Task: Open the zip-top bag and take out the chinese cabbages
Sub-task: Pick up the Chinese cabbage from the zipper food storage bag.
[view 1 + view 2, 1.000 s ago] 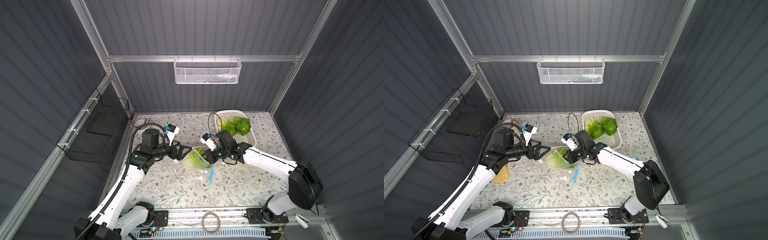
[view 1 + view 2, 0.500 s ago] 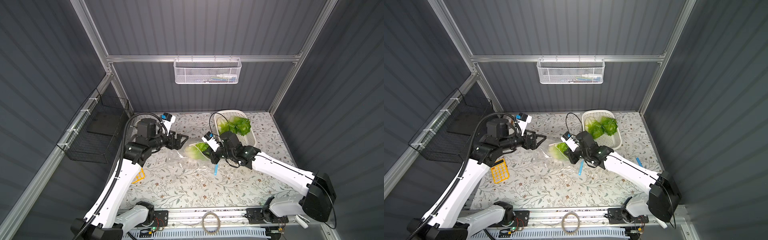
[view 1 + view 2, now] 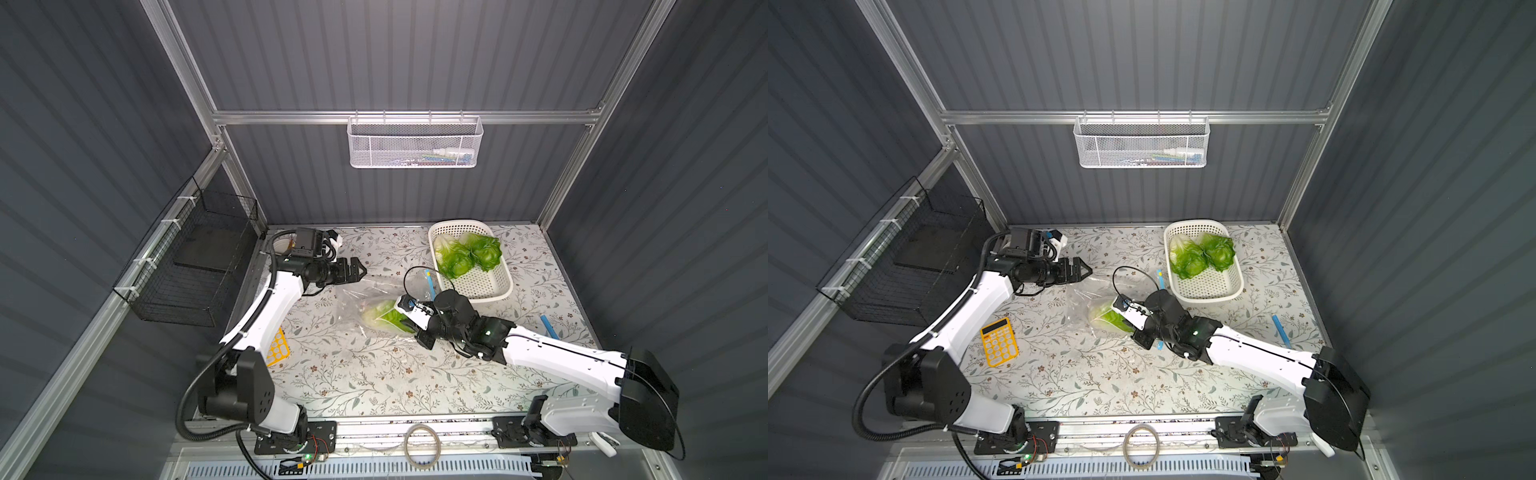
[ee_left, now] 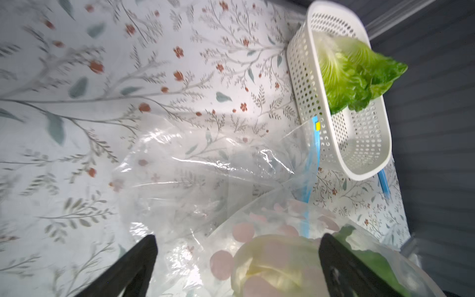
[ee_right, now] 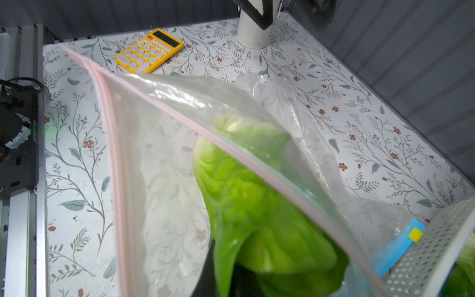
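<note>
Right wrist view: chinese cabbage (image 5: 244,185) leaf pinched by right pincer (image 5: 231,282) inside zip-top bag (image 5: 113,154); left pincer (image 4: 237,236) spread, bag unheld, so it may be dragged along.

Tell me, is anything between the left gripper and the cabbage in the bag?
Yes. The bag's clear plastic covers the cabbage on this side, so it lies between the cabbage and the open left gripper.
</note>
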